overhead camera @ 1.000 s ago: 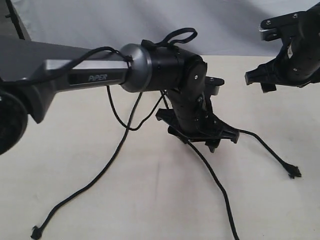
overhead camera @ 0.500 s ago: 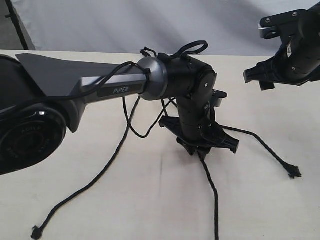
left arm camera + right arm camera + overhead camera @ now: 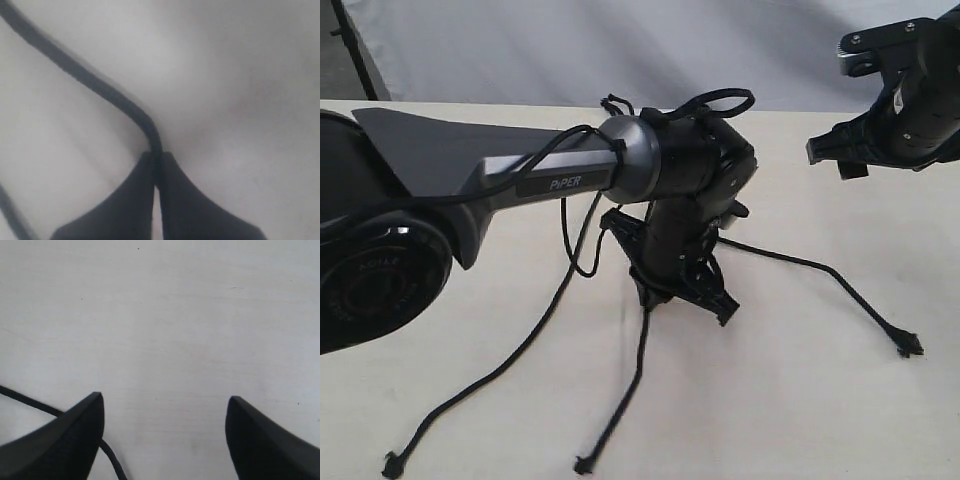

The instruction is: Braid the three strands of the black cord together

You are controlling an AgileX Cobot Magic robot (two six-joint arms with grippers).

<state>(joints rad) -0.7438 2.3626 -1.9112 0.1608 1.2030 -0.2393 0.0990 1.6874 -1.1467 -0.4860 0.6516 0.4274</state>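
Left hand (image 3: 156, 164) pinches the middle strand (image 3: 638, 375); right hand (image 3: 164, 407) hangs spread and empty. The three strands (image 3: 840, 287) lie fanned, uncrossed, over the desk (image 3: 820, 420): braiding looks barely begun.

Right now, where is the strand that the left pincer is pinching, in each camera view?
Exterior view: the pinched strand runs from the left pincer, centre, toward the bottom edge.
Left wrist view: it runs diagonally into the shut pincer tips.
Right wrist view: a cord piece shows; which strand is unclear.
Shared landmark: the pale table.
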